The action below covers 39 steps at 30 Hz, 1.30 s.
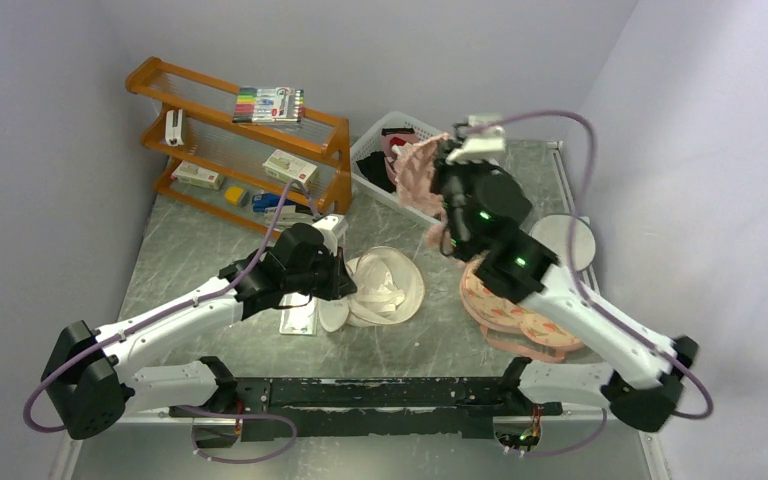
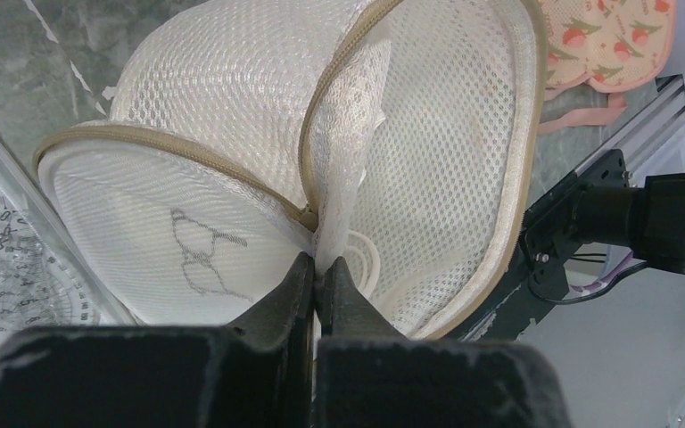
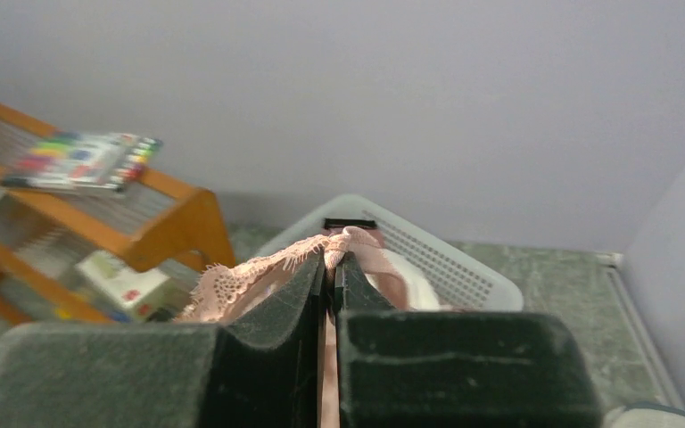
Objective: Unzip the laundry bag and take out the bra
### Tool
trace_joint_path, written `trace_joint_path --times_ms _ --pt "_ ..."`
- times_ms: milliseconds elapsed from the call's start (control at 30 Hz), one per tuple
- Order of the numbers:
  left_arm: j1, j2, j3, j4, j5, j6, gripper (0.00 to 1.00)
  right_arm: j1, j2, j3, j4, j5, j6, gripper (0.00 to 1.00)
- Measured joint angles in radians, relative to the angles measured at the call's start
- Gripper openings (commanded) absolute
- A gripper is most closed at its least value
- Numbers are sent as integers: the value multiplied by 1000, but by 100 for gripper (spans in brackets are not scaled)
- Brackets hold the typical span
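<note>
Grey-green marbled tabletop is ringed by pale lilac walls. Near the table's middle the laundry bag (image 1: 392, 285) (image 2: 232, 134) is seen lying with its beige zip rim parted, a fold of its mesh pinched between the closed jaws of the left gripper (image 1: 345, 282) (image 2: 324, 276). Toward the far edge, a pink lace bra (image 1: 415, 168) (image 3: 250, 278) is clamped in the shut right gripper (image 1: 444, 160) (image 3: 330, 267), above a white basket (image 1: 372, 145) (image 3: 464, 259) in which dark garments are piled.

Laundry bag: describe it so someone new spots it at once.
Middle of the table, at the left pincer. The laundry bag is the cream-white mesh pouch pinched there, unzipped. Unlike the peach fruit-patterned pads beside it, it is mesh with a beige zip rim.
</note>
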Motion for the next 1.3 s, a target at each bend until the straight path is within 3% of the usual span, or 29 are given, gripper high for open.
trace_joint_path --times_ms 133,300,400,667,967,1167,1300 --pt "0 0 0 2 12 -13 7 -115 204 78 14 -25 48 0" --pt "0 0 -2 5 19 -27 7 -311 415 250 19 -109 275 0" --pt "0 0 -2 5 21 -33 7 -401 531 360 43 -226 507 0" --pt "0 0 -2 5 21 -47 7 -630 679 346 66 -389 946 0" --pt "0 5 4 1 21 -46 7 -673 708 136 17 -410 1077 0" --pt "0 14 4 2 23 -46 7 -647 712 148 63 -461 1080 0" --pt "0 19 4 2 25 -47 7 -576 753 248 115 -490 1073 0"
